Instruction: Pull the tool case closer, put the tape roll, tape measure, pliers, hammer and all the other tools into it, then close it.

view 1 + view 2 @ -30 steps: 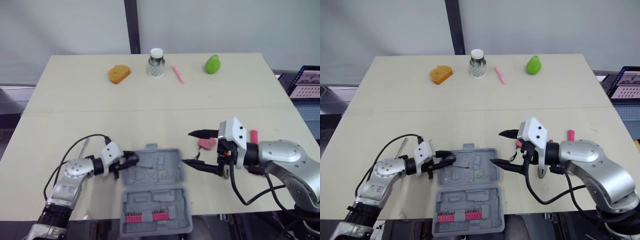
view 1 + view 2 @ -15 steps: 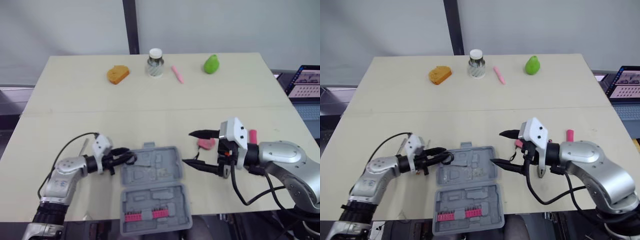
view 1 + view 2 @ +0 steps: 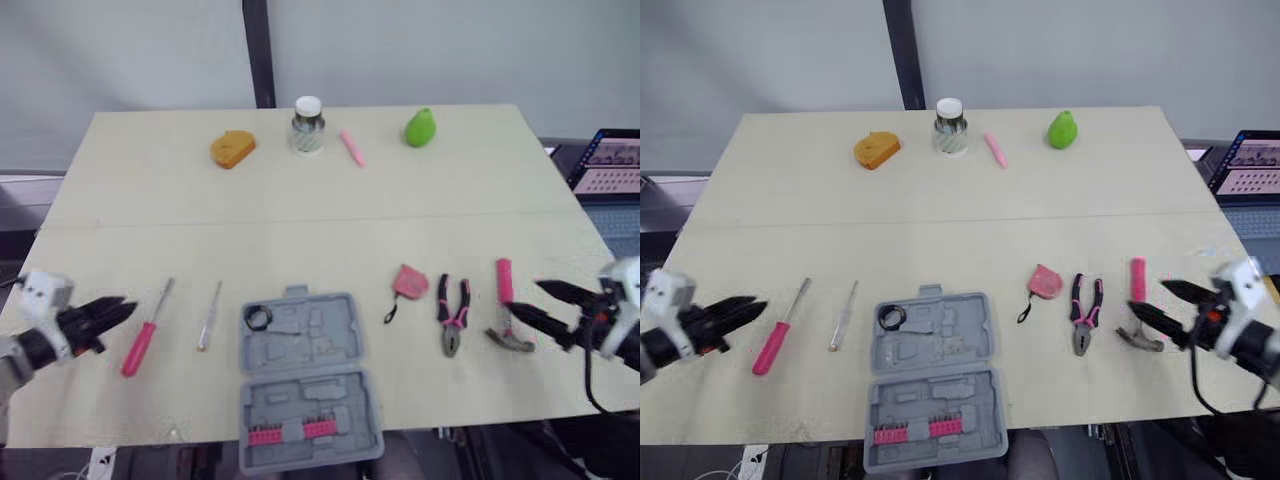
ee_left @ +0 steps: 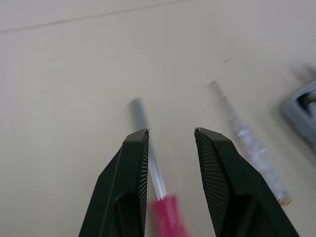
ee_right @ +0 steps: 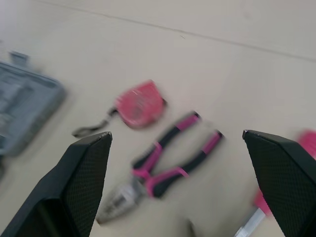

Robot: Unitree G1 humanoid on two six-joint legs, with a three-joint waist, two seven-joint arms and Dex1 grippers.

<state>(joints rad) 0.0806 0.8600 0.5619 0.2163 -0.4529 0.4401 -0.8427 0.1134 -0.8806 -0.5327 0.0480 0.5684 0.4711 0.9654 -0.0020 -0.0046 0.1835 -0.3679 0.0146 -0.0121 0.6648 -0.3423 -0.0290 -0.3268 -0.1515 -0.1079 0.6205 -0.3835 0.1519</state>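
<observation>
The grey tool case (image 3: pixel 305 375) lies open near the table's front edge, with pink bits in its near half. A small black tape roll (image 3: pixel 258 317) sits in its far left corner. Right of the case lie a pink tape measure (image 3: pixel 410 283), pink-handled pliers (image 3: pixel 453 312) and a hammer (image 3: pixel 507 315). To the case's left are a pink-handled screwdriver (image 3: pixel 145 330) and a thin clear one (image 3: pixel 209 315). My left gripper (image 3: pixel 122 308) is open at the far left, pointing at the pink screwdriver's shaft (image 4: pixel 148 148). My right gripper (image 3: pixel 528 297) stands wide open beside the hammer, holding nothing.
Along the table's far edge stand an orange bread-shaped piece (image 3: pixel 232 149), a capped jar (image 3: pixel 308 125), a pink marker (image 3: pixel 352 148) and a green pear (image 3: pixel 419 127). A laptop (image 3: pixel 610 160) sits off the right side.
Both arms have drawn back outward to the table's sides. The left gripper has left the case, with the tape roll lying in it. The right gripper no longer hangs over the tape measure.
</observation>
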